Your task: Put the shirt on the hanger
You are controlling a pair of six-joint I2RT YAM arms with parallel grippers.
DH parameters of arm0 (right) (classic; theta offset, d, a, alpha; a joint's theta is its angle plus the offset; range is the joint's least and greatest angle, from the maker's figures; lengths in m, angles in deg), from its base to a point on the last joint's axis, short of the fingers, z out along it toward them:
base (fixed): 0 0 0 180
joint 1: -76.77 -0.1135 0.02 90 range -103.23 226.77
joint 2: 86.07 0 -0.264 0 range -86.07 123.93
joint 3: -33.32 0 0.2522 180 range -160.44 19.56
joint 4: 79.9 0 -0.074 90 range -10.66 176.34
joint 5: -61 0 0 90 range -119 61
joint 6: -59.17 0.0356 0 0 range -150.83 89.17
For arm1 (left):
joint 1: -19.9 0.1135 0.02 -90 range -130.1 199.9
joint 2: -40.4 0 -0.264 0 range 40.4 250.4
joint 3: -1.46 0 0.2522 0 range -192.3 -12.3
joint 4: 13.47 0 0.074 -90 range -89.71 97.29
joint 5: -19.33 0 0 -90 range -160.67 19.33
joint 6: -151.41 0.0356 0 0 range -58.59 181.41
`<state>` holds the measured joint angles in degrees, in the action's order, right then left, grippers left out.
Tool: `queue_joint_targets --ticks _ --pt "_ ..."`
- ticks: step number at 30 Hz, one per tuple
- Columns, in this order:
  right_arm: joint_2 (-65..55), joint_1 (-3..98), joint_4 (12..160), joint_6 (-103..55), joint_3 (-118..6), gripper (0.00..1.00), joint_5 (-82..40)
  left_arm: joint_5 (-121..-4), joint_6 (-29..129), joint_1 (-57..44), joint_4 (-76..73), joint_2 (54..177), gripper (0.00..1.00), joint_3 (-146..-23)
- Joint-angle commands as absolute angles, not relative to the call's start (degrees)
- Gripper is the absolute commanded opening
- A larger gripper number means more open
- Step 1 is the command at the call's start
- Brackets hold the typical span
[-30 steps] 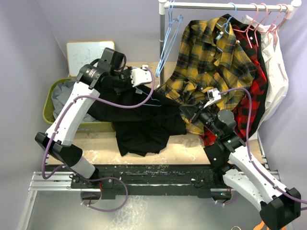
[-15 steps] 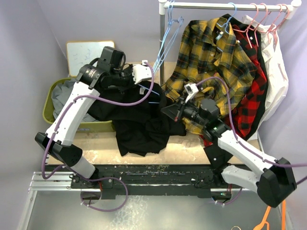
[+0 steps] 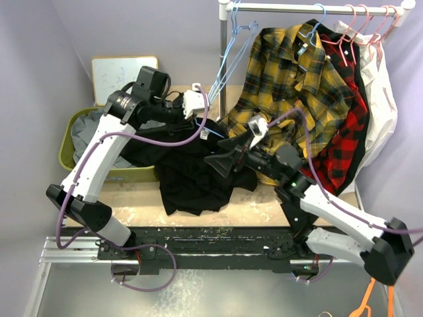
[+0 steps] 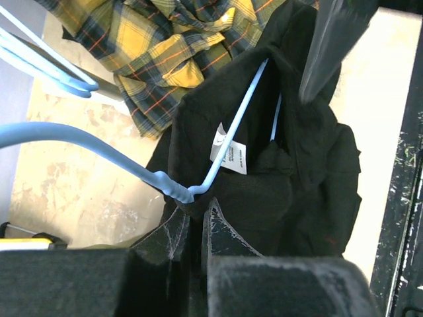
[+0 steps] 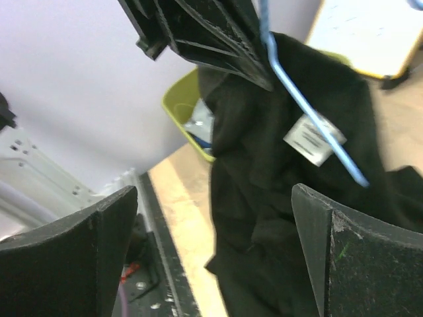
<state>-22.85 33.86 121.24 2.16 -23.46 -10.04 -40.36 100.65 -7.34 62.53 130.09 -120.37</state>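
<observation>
The black shirt (image 3: 192,175) hangs by its collar from my left gripper (image 3: 193,111) and trails onto the table. The light-blue hanger (image 4: 231,125) runs inside the collar beside the white label, its hook (image 4: 59,132) sticking out to the left. My left gripper (image 4: 193,208) is shut on the hanger at its neck, with collar fabric against it. My right gripper (image 3: 228,157) is open just right of the hanging shirt. In the right wrist view its fingers (image 5: 357,257) stand wide apart, with the shirt (image 5: 277,218) ahead of them and the hanger (image 5: 310,112) higher up.
A rail at the back right carries a yellow plaid shirt (image 3: 291,72), a red plaid shirt (image 3: 347,125), pink hangers (image 3: 363,26) and spare blue hangers (image 3: 231,53). A green bin (image 3: 68,155) with a grey garment sits at the left, a whiteboard (image 3: 119,76) behind it.
My right gripper has let go of the black shirt's right edge, swung left and opened wide. My left gripper has lifted the hanger and collar a little.
</observation>
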Motion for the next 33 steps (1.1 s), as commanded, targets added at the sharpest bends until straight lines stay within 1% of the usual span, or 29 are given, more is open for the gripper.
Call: queue_joint_targets --ticks 1,3,5,7,9,10,12,14,18,23,30,33 --pt "-35.53 33.73 116.26 -14.10 -17.31 1.00 -19.68 -34.23 103.98 -6.73 63.47 127.25 0.00 -119.05" --pt "-42.18 33.71 112.85 -22.34 -14.49 1.00 -20.18 -31.68 106.09 -6.73 64.99 127.16 0.00 -118.16" --pt "-48.73 33.71 110.88 -29.81 -12.97 1.00 -23.95 -29.09 108.27 -6.73 66.76 127.15 0.00 -116.94" --pt "-52.29 33.67 106.12 -36.37 -13.80 1.00 -25.32 -26.38 110.41 -6.73 67.99 127.22 0.00 -116.29" --pt "-51.00 33.70 96.25 -43.80 -17.82 1.00 -25.54 -24.73 112.41 -6.75 69.27 127.16 0.00 -115.84" --pt "-48.29 33.65 88.74 -45.26 -21.50 1.00 -25.15 -23.88 113.72 -6.73 70.03 127.07 0.00 -115.76" --pt "-44.24 33.78 80.37 -49.91 -25.83 0.99 -25.31 -22.26 116.99 -6.73 72.06 126.91 0.00 -115.59" --pt "-43.69 33.99 77.83 -53.89 -26.17 0.99 -20.83 -20.95 120.43 -6.73 73.74 126.73 0.00 -115.37" --pt "-42.59 35.43 71.60 -57.43 -27.41 0.96 -5.13 -20.56 123.48 -6.73 74.51 126.29 0.00 -114.50" --pt "-37.04 35.58 69.15 -57.06 -29.30 0.90 2.79 -21.91 125.06 -6.73 73.98 125.76 0.00 -113.54" --pt "-29.95 35.61 77.30 -53.51 -29.02 0.83 5.71 -20.66 125.39 -6.74 73.71 125.31 0.00 -112.71" --pt "-27.46 35.63 81.67 -51.35 -28.75 0.77 6.24 -20.34 124.88 -6.73 74.42 125.30 0.00 -112.86"
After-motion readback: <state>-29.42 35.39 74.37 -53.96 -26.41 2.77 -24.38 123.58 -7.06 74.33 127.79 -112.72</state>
